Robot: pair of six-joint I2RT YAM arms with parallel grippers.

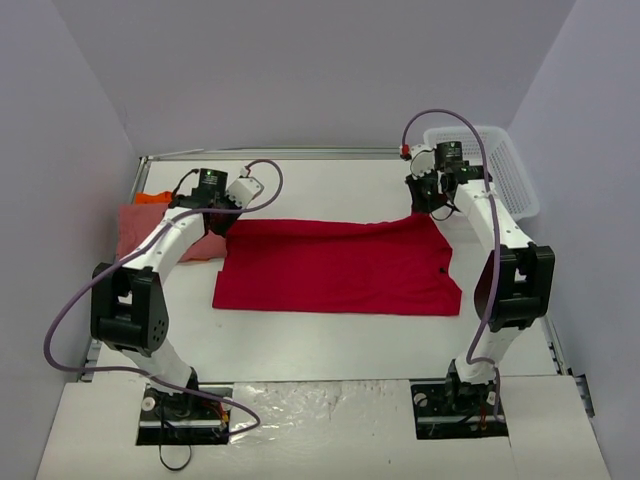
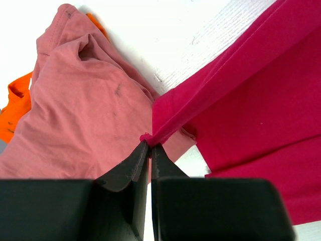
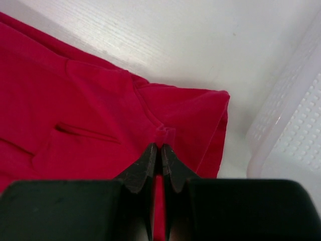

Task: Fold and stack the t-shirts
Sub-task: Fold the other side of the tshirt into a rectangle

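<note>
The bright red t-shirt (image 1: 335,265) lies spread across the middle of the table. My left gripper (image 1: 222,212) is shut on its far left corner (image 2: 150,136), lifted over the salmon pink t-shirt (image 2: 85,115). My right gripper (image 1: 432,196) is shut on the red shirt's far right edge (image 3: 165,134). The pink shirt (image 1: 140,235) lies folded at the far left. The orange t-shirt (image 1: 152,198) peeks out behind it and also shows in the left wrist view (image 2: 17,103).
A white plastic mesh basket (image 1: 485,170) stands at the far right, close to my right gripper; its wall shows in the right wrist view (image 3: 291,120). The table's back edge (image 1: 270,155) meets the grey wall.
</note>
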